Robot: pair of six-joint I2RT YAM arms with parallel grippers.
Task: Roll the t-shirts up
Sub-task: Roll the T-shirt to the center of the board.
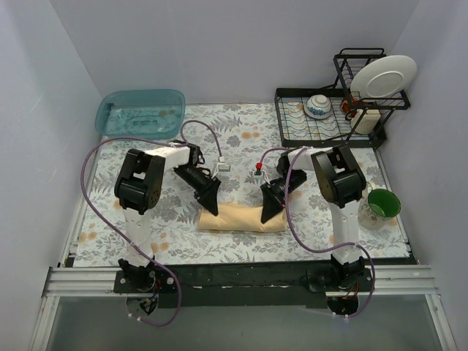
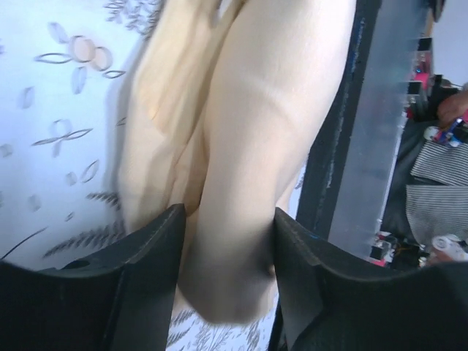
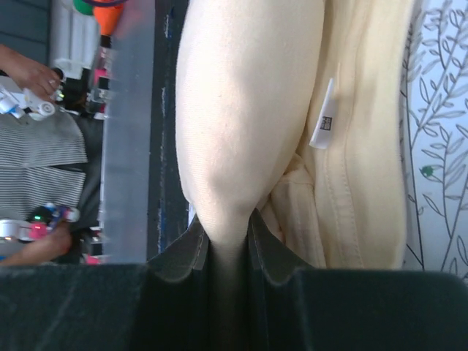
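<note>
At the near middle of the floral cloth (image 1: 241, 139), you are holding the mostly rolled t-shirt (image 1: 238, 217), the left gripper (image 1: 210, 207) opening around one fat end and the right gripper (image 1: 268, 214) pinching the other, with some flat folds seemingly remaining.

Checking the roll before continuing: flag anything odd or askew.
Nothing spilled or damaged. The t-shirt roll is uneven: loose layers splay beside the left tool, and a white label sticks out near the right tool.
</note>
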